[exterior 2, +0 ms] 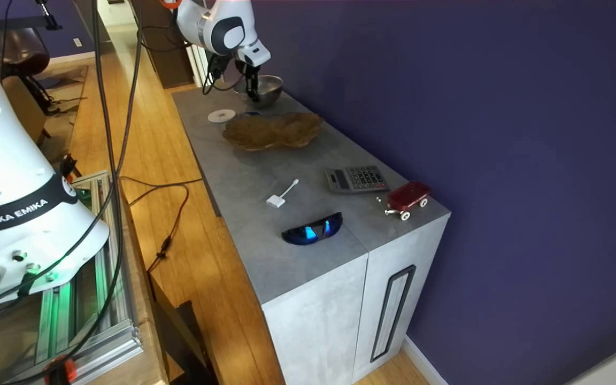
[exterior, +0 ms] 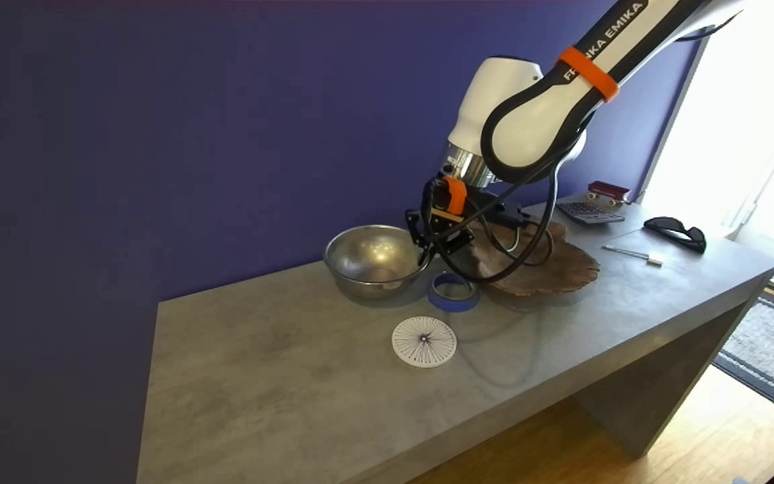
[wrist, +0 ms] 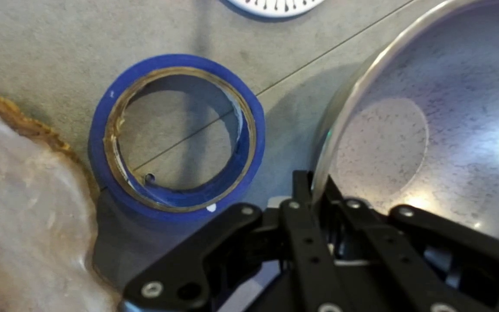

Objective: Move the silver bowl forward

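Note:
The silver bowl (exterior: 373, 286) sits upright on the grey tabletop, close to the purple wall. It also shows in an exterior view (exterior 2: 271, 95), partly behind the gripper, and fills the right of the wrist view (wrist: 457, 95). My gripper (wrist: 316, 184) straddles the bowl's rim, with one finger outside and one inside. The fingers are close together on the thin rim. In both exterior views the gripper (exterior: 425, 257) (exterior 2: 253, 96) points down at the rim's side nearest the wooden dish.
A blue tape roll (wrist: 98, 130) lies right beside the bowl. The brown wooden dish (exterior: 555, 272) stands beyond it. The white perforated disc (exterior: 424, 341) lies nearer the table's front edge. A calculator (exterior 2: 359, 179), red wagon (exterior 2: 408, 197), sunglasses (exterior 2: 313, 230) and white adapter (exterior 2: 276, 200) lie farther along.

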Tool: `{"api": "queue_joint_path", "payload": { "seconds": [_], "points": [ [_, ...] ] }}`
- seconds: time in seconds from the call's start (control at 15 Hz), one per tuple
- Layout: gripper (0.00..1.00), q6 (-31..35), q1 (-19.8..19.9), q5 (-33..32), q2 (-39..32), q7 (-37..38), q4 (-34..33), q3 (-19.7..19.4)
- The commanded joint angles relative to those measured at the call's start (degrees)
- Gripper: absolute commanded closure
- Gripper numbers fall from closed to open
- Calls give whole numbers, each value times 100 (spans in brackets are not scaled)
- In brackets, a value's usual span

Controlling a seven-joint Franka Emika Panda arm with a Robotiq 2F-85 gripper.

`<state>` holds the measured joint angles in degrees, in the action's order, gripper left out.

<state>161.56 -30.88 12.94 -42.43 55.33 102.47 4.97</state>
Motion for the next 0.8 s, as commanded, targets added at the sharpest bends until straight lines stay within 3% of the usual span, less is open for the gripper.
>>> {"api": "queue_joint_path", "payload": {
  "seconds": [0.0,0.33,0.6,0.73],
  "points": [
    [66,-203,-138,-108,-114,273,-290,-127],
    [33,-402,-149,-115,807,331,561,-133],
    [5,-1320,-61,-501,1912,-46,1660,56],
    [0,-1368,-55,-856,2428,-266,2202,188]
  ]
}}
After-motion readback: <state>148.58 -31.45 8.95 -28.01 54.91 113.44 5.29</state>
